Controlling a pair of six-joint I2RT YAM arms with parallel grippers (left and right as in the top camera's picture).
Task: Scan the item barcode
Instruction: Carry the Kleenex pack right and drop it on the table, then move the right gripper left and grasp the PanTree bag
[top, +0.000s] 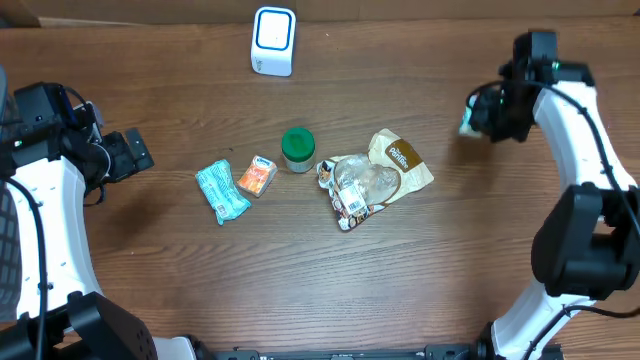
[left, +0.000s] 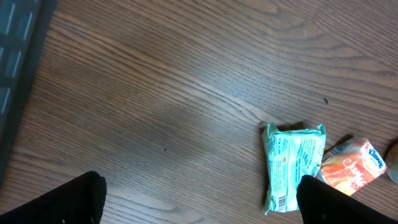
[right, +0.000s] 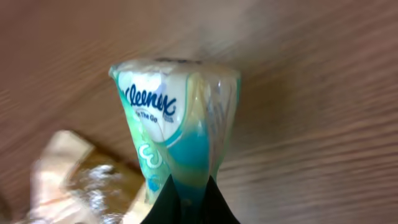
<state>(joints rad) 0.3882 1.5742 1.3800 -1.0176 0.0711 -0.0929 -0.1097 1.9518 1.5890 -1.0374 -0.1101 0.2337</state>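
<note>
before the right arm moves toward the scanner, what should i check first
1. Right gripper shut on the kleenex pack: ok.
2. Barcode on the pack turned outward: cannot tell, only the logo side shows.
3. Scanner in place at the far edge, nothing touching it: ok.
4. Way from the pack to the scanner runs over bare table: ok, as far as the overhead view shows.
5. Left gripper open and off to the side, away from the scanner: ok.
</note>
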